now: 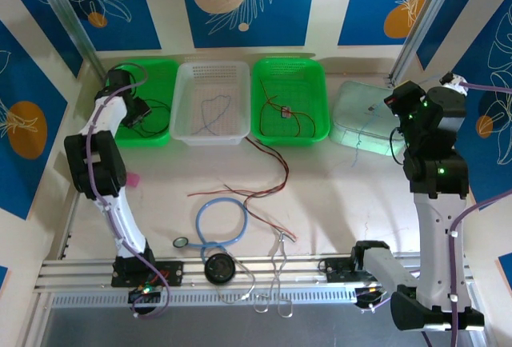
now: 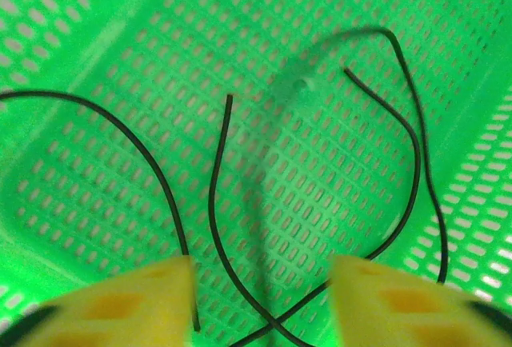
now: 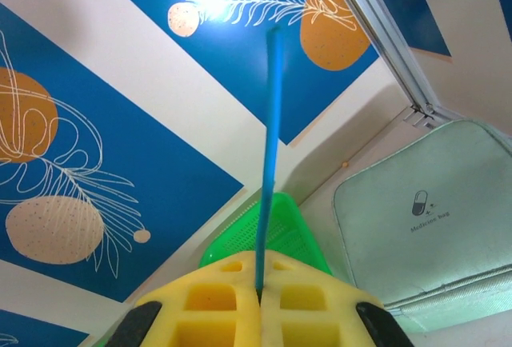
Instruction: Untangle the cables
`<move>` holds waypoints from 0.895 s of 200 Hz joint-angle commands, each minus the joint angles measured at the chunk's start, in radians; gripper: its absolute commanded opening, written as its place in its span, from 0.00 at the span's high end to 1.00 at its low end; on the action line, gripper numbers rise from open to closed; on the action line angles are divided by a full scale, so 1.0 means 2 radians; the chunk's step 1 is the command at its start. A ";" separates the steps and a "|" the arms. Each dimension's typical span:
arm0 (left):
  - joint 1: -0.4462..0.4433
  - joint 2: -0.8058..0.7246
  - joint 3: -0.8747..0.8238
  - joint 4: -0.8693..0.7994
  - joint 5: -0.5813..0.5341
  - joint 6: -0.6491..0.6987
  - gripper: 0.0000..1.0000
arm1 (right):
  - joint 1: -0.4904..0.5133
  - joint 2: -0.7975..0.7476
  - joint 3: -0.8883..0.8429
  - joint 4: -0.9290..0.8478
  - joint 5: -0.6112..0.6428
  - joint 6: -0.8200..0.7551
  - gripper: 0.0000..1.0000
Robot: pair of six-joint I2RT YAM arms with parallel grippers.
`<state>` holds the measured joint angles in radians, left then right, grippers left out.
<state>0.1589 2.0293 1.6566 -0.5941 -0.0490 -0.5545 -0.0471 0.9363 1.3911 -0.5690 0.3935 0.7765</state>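
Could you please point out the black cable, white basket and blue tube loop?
black cable (image 2: 211,195), left wrist view, middle of its curve.
white basket (image 1: 182,99), top external view, left wall.
blue tube loop (image 1: 198,223), top external view, left arc.

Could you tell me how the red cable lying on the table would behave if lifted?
Probably floppy: the red cable lies in loose bends on the table. Likely light, since it is very thin. It might snag, as it runs near the blue tube loop.
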 commanded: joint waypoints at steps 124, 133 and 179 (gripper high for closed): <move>-0.068 -0.226 -0.100 0.089 0.041 0.107 0.21 | 0.082 0.106 0.156 0.048 -0.058 -0.035 1.00; -0.090 -0.247 -0.118 0.098 0.024 0.111 0.20 | 0.098 0.122 0.173 0.054 -0.056 -0.037 1.00; -0.206 -0.320 -0.203 0.140 -0.015 0.108 0.18 | 0.186 0.216 0.253 0.104 -0.049 -0.052 1.00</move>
<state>-0.1825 1.4345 1.3117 -0.3538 -0.0532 -0.3340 0.2672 1.2873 1.8084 -0.4446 0.2985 0.7074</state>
